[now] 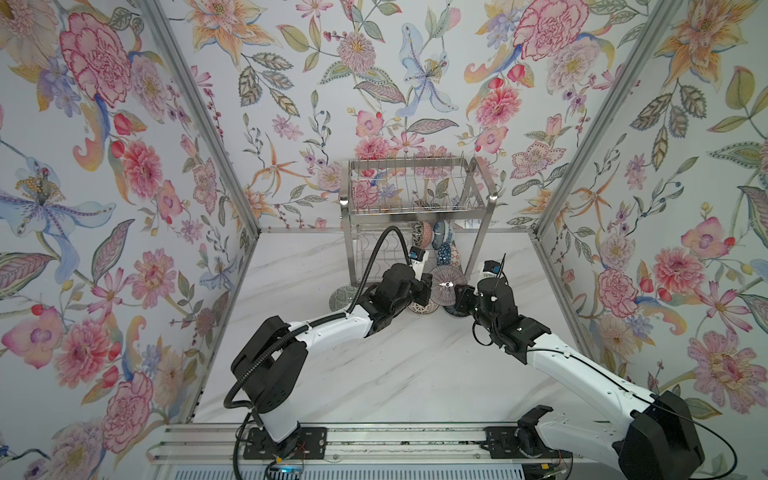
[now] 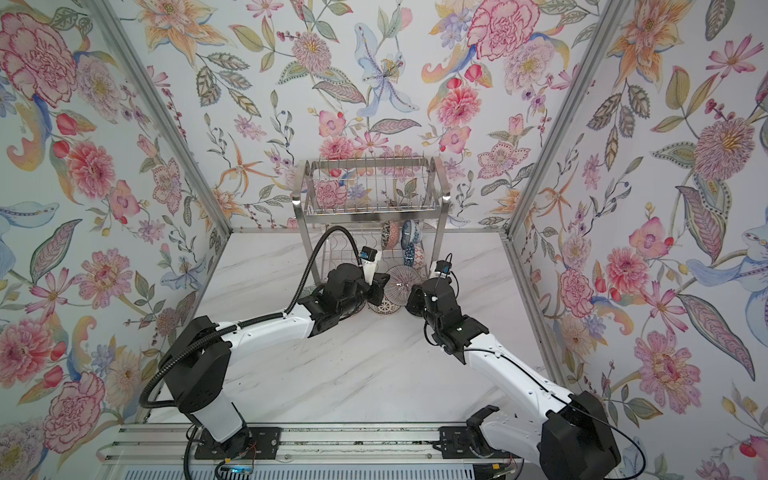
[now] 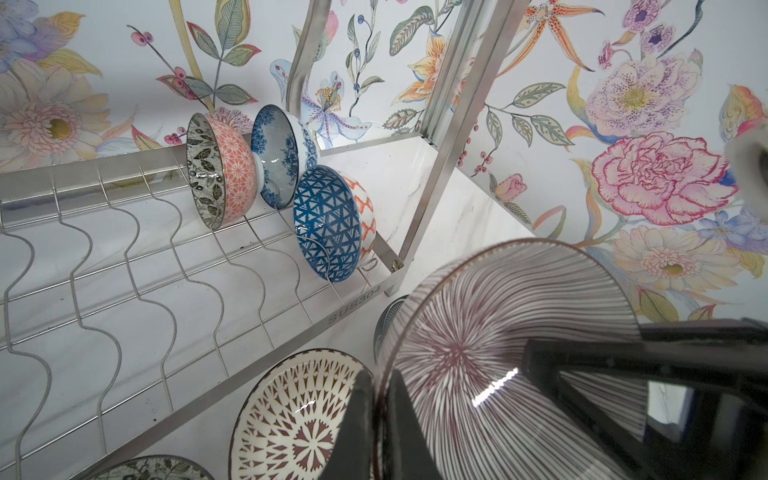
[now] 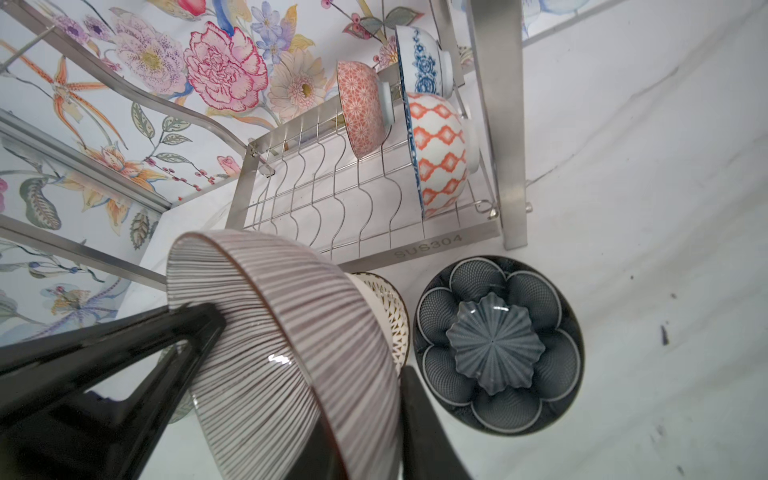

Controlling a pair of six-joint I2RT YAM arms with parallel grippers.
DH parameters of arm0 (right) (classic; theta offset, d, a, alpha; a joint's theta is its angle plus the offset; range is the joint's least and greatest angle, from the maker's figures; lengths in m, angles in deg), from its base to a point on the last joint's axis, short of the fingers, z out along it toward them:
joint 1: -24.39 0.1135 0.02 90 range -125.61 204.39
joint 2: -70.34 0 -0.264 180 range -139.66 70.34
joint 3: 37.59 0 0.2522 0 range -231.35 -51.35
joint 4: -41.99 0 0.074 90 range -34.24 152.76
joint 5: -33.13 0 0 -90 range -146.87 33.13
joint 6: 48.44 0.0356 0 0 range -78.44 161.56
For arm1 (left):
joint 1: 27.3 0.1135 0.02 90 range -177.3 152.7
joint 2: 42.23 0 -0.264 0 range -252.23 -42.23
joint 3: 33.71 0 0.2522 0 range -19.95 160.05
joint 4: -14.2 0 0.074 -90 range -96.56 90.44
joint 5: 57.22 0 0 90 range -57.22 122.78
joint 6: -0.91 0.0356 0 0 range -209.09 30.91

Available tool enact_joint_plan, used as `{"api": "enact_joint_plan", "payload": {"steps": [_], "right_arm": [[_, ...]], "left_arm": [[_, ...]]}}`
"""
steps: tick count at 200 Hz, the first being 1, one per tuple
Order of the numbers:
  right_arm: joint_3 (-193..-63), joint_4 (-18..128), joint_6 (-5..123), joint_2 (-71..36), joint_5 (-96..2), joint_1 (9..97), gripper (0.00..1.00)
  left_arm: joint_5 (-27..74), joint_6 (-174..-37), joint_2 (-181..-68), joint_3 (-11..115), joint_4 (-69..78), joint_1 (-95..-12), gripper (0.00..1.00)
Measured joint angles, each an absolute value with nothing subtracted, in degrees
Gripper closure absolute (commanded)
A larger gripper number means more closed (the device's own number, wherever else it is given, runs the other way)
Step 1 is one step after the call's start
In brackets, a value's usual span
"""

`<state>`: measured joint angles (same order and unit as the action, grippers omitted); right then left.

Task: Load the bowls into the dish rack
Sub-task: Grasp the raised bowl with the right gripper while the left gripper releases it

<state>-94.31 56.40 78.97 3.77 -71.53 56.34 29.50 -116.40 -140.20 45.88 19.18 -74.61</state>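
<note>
The pink-lined bowl (image 1: 444,284) hung on edge above the table (image 1: 374,374), just in front of the dish rack's (image 1: 415,211) lower shelf. The left gripper (image 3: 380,388) pinched its rim, and the right gripper (image 4: 307,345) was clamped across its wall. Beneath it lay a triangle-patterned bowl (image 3: 299,419) and a dark petal bowl (image 4: 498,345). A blue-triangle bowl (image 3: 328,224) stood at the shelf's right end beside the front leg (image 3: 432,199), with two more bowls behind it.

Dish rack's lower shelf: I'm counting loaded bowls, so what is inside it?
Three bowls stand on edge at one end: coral leaf-lined bowl, blue floral bowl, blue-triangle bowl. Remaining wavy wires are bare. The gripped pink-lined bowl hides part of the front rail.
</note>
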Motion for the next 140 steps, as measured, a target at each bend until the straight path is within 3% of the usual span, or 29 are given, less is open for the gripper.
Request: {"api": "enact_joint_plan", "payload": {"steps": [8,14,40,83,140], "right_arm": [[-94.29,56.29,79.23,2.72,-72.29,55.83,1.0],[-94.4,56.31,78.93,2.68,-72.6,56.14,1.0],[-94.49,56.66,77.46,2.7,-73.62,57.04,1.0],[-98.88,59.53,71.43,1.67,-75.9,57.89,1.0],[-108.34,63.04,60.02,-5.43,-86.23,61.01,1.0]], "left_arm": [[31.03,-115.74,-139.57,45.88,18.88,-75.55,1.0],[31.79,-115.52,-139.4,45.81,18.22,-75.68,0.89],[32.16,-114.43,-138.54,45.81,16.06,-75.48,0.02],[33.69,-108.09,-128.79,46.12,3.29,-72.03,0.01],[34.89,-99.15,-113.3,43.76,-10.21,-54.33,0.01]]}}
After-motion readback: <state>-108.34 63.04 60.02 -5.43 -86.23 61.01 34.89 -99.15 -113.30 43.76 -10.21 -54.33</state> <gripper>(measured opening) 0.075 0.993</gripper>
